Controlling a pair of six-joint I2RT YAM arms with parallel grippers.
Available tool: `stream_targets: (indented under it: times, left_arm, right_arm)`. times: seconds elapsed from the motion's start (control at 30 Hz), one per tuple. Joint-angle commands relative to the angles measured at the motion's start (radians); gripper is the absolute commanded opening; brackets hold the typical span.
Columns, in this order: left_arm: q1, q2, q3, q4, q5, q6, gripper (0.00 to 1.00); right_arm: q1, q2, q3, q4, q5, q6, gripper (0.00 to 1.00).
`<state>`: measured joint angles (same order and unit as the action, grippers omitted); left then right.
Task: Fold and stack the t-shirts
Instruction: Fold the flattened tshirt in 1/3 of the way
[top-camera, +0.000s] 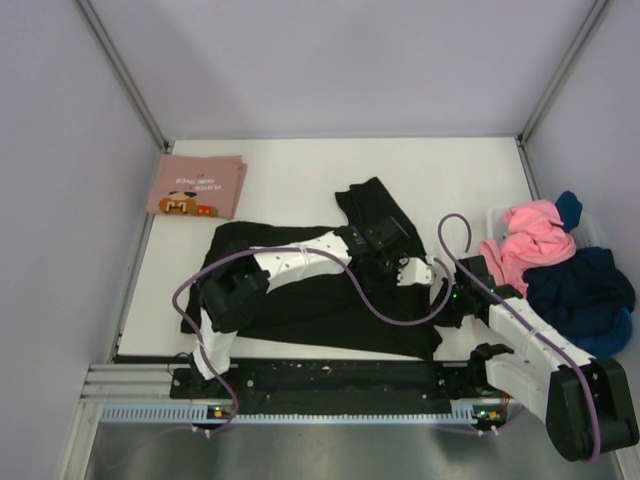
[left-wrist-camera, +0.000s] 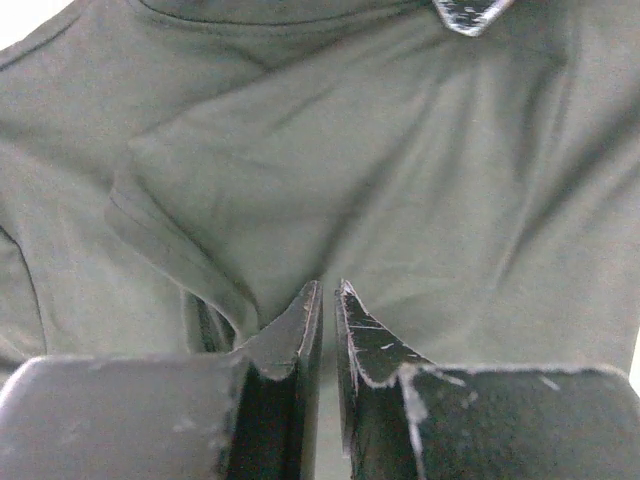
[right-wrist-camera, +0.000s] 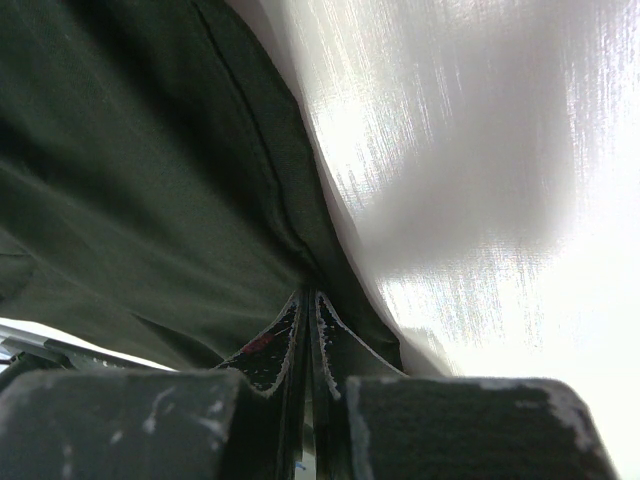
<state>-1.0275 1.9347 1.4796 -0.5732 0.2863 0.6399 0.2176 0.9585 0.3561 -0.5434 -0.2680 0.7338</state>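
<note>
We see the black t-shirt (top-camera: 300, 310) spread over the middle of the table (top-camera: 300, 170) toward 6 o'clock, with 1 part bunched at its 1 o'clock corner. The left gripper (left-wrist-camera: 328, 290) reaches across it toward 3 o'clock. Its jaws stand a thin slit apart just over the dark cloth, and we cannot tell whether any fabric is caught. The right gripper (right-wrist-camera: 308, 295) sits at the shirt's 4 o'clock edge, jaws pressed together on the hem, which lifts off the table there. A folded pink t-shirt (top-camera: 197, 186) with a cartoon print lies at 10 o'clock. At 3 o'clock a loose pink shirt (top-camera: 530, 240) is heaped beside dark blue shirts (top-camera: 580, 290).
</note>
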Motion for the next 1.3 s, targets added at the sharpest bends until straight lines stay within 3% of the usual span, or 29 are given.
stream_targets:
  times: [0.0,0.1,0.5,0.67,0.8,0.93,1.07,1.27]
  left_arm:
    - [0.029,0.121,0.117,-0.027,-0.024,0.067,0.13]
    - [0.040,0.174,0.151,0.012,-0.148,0.047,0.09]
    - [0.141,0.193,0.148,0.148,-0.401,0.033,0.10]
    - [0.173,0.150,0.174,0.136,-0.437,0.030,0.12]
    - [0.187,-0.011,0.144,0.070,-0.368,0.030,0.24]
    - [0.222,-0.190,0.026,-0.010,-0.346,0.030,0.42]
    - [0.320,-0.397,-0.145,-0.083,-0.352,0.014,0.50]
    - [0.562,-0.601,-0.378,-0.165,-0.381,0.000,0.53]
  right_arm:
    - [-0.009,0.003,0.009,-0.021,0.036,-0.019,0.00]
    - [-0.011,0.002,0.009,-0.021,0.038,-0.019,0.00]
    - [-0.011,0.009,0.009,-0.021,0.038,-0.017,0.00]
    - [-0.009,0.000,0.026,-0.023,0.058,-0.030,0.00]
    - [-0.011,-0.004,0.125,-0.023,0.061,-0.098,0.00]
    - [-0.011,0.003,0.285,-0.026,0.033,-0.236,0.20]
    - [-0.011,0.072,0.394,0.032,0.076,-0.323,0.44]
    - [0.011,0.363,0.524,0.169,0.030,-0.393,0.49]
